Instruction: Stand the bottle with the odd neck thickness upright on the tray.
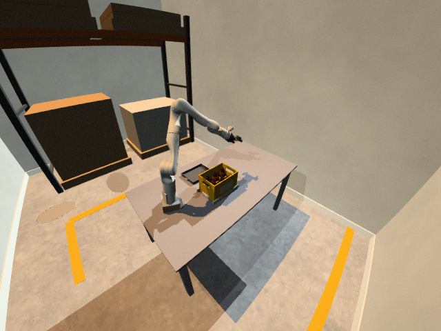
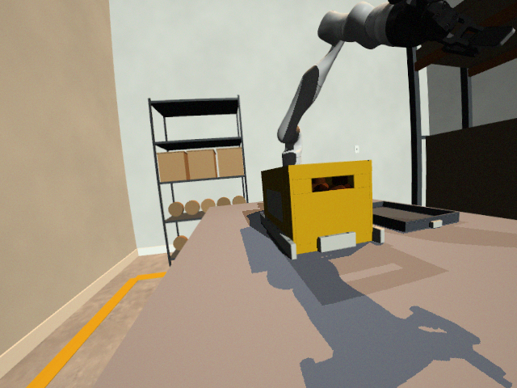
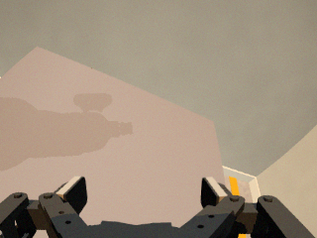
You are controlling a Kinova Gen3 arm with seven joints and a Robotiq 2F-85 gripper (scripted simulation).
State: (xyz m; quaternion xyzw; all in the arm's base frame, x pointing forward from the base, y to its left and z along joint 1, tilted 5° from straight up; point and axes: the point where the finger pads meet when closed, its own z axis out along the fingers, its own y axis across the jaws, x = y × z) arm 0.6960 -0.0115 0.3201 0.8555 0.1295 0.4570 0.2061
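A yellow crate (image 1: 218,181) stands on the table with several brown bottles (image 1: 215,176) upright inside. In the exterior view the crate (image 2: 321,204) shows the bottles only through its handle slot (image 2: 333,183). A dark tray (image 1: 194,173) lies on the table next to the crate, on the side of the arm's base; it also shows in the exterior view (image 2: 411,215). My gripper (image 1: 236,138) is open and empty, high above the table's far part, well away from the crate. It shows at the top right of the exterior view (image 2: 480,35). In the wrist view the fingers stand wide apart over bare table.
The arm's base (image 1: 170,199) stands on the table near the tray. The table's far edge and the wall lie ahead of the gripper. Large boxes (image 1: 76,136) and shelving stand on the floor behind the table.
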